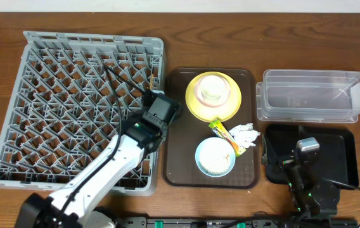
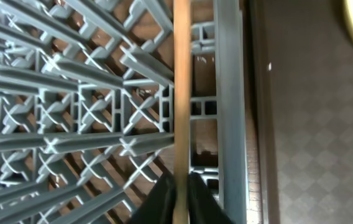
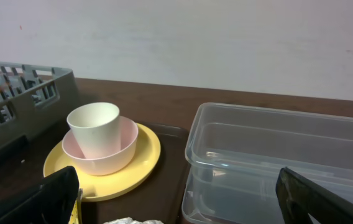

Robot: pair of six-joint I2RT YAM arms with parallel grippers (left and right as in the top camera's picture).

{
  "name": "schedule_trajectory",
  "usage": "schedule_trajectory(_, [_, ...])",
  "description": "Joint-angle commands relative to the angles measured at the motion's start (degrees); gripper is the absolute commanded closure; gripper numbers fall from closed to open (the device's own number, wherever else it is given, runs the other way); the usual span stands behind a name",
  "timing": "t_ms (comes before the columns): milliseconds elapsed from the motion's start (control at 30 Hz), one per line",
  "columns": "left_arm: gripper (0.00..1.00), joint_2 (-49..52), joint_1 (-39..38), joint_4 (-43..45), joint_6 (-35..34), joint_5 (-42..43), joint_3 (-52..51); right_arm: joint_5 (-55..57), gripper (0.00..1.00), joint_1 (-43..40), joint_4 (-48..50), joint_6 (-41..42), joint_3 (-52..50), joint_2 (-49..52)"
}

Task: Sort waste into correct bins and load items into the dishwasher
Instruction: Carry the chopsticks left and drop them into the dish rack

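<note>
My left gripper [image 1: 150,96] [image 2: 181,182] is shut on a thin wooden chopstick [image 2: 181,93] over the right edge of the grey dish rack [image 1: 72,107]. The chopstick runs along the rack's rim [image 2: 229,93]. A thin dark cable runs across the rack to my left gripper. The yellow plate [image 1: 231,107] [image 3: 145,163] carries a small bowl [image 3: 111,155] with a cream cup [image 3: 92,124] in it. The blue-sided bowl [image 1: 215,157], yellow-green wrapper [image 1: 224,135] and white napkin [image 1: 244,135] lie below it. My right gripper [image 1: 302,147] [image 3: 176,180] is open and empty.
The plate, bowls, wrapper and napkin sit on a brown serving tray [image 1: 179,126]. The clear tub [image 1: 313,95] [image 3: 276,149] stands at the far right, with the black tray [image 1: 338,158] in front of it under my right arm.
</note>
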Motion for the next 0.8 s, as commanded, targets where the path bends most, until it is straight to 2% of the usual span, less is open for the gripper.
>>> schedule_trajectory(0, [0.71, 0.70, 0.79, 0.02, 0.35, 0.00, -0.39, -0.07, 0.01, -0.02, -0.22, 0.39, -0.07, -0.28])
schedule_trajectory(33, [0.62, 0.66, 1.01, 0.00, 0.33, 0.02, -0.37, -0.09, 0.01, -0.02, -0.22, 0.39, -0.07, -0.28])
schedule_trajectory(100, [0.55, 0.11, 1.29, 0.02, 0.33, 0.02, -0.37, -0.07, 0.01, -0.02, -0.22, 0.39, -0.07, -0.28])
schedule_trajectory(367, [0.50, -8.44, 1.36, -0.92, -2.16, 0.09, 0.22, -0.07, 0.01, -0.02, -0.22, 0.39, -0.07, -0.28])
schedule_trajectory(500, [0.42, -16.31, 1.36, -1.29, -3.17, 0.09, 0.24, -0.07, 0.01, -0.02, -0.22, 0.39, -0.07, -0.28])
schedule_trajectory(633, [0.26, -24.39, 1.36, -2.97, -3.13, 0.04, 0.22, -0.07, 0.01, -0.02, -0.22, 0.39, -0.07, -0.28])
schedule_trajectory(767, [0.16, -30.97, 1.36, -7.04, -3.10, 0.07, 0.22, -0.09, 0.01, -0.02, -0.22, 0.39, -0.07, -0.28])
